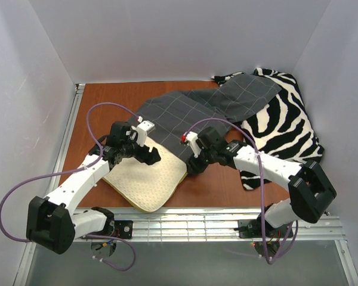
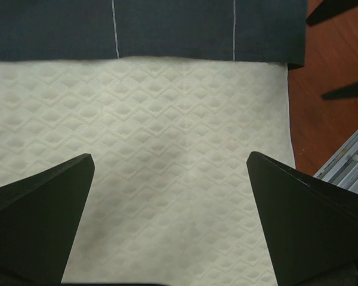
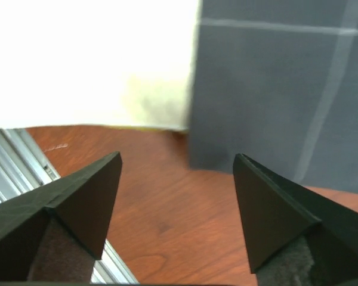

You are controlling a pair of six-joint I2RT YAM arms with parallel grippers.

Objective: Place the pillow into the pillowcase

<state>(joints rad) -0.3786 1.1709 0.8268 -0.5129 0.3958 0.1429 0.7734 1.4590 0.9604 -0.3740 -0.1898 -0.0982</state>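
Observation:
The cream dimpled pillow (image 1: pixel 146 179) lies at the table's near middle, its far end under the dark grey grid-lined pillowcase (image 1: pixel 191 113). My left gripper (image 1: pixel 148 155) is open just above the pillow, near the pillowcase's hem; the left wrist view shows pillow (image 2: pixel 167 155) between the fingers and the hem (image 2: pixel 167 30) ahead. My right gripper (image 1: pixel 191 167) is open and empty over bare table at the pillow's right edge. The right wrist view shows the pillowcase's corner (image 3: pixel 274 95) and the pillow (image 3: pixel 89 59) ahead.
A black-and-white zebra-striped fabric (image 1: pixel 283 125) lies at the right, partly under the pillowcase. The brown table (image 1: pixel 101 101) ends at a metal rail (image 1: pixel 215 217) in front. White walls stand on three sides.

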